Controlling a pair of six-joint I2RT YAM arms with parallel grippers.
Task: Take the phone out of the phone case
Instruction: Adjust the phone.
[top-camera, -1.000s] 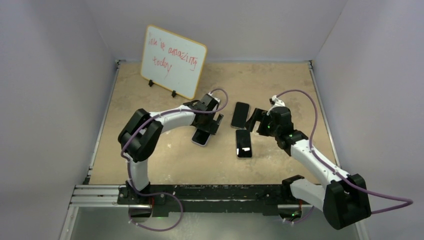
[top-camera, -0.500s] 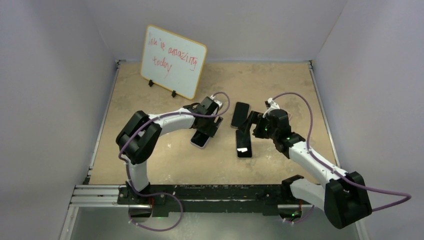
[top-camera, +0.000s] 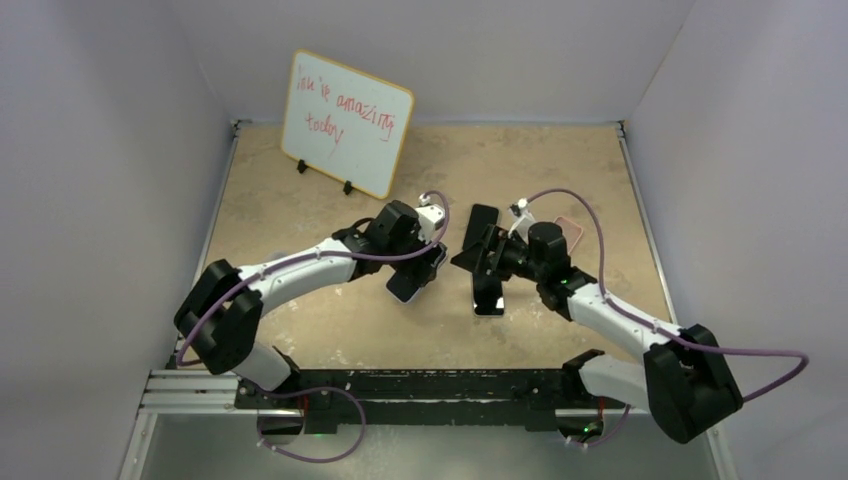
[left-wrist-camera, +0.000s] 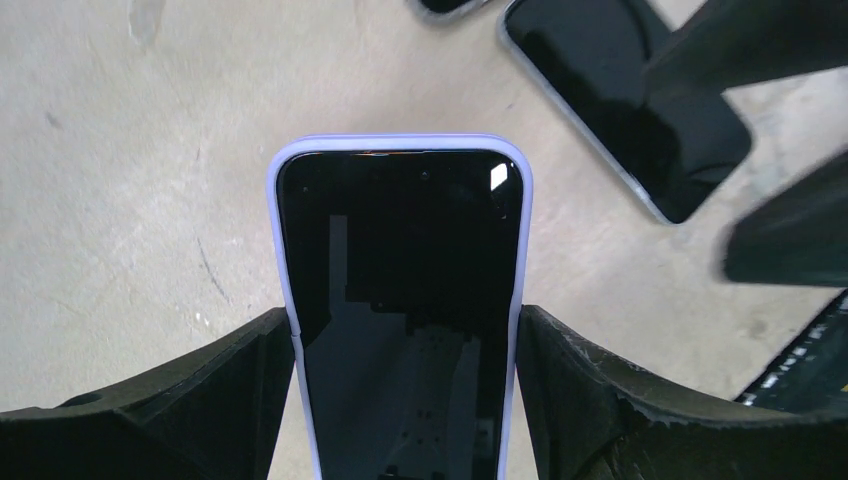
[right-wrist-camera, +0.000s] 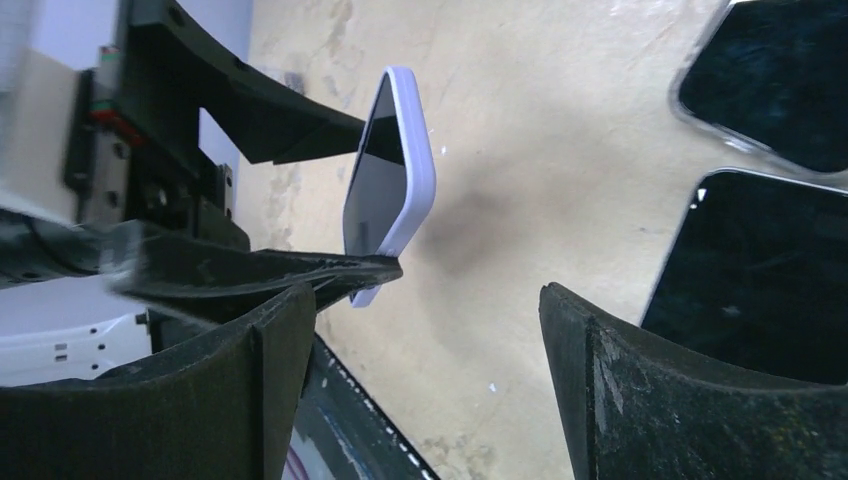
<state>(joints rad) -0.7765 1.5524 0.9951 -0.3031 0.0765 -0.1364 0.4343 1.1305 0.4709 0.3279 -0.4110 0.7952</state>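
Note: your left gripper (left-wrist-camera: 405, 325) clamps the lilac phone case (left-wrist-camera: 400, 141) round the black-screened phone (left-wrist-camera: 400, 250), held clear of the tan table (left-wrist-camera: 120, 200); right gripper (right-wrist-camera: 430, 310) gapes alongside; case bottom hidden.

A whiteboard (top-camera: 347, 122) with red handwriting stands tilted on black feet, well beyond the left gripper (top-camera: 420, 264). Two dark phones lie on the tan desk (top-camera: 300, 300): one (top-camera: 484, 215) just beyond the right gripper (top-camera: 472, 255), the other (top-camera: 488, 295) just nearer.
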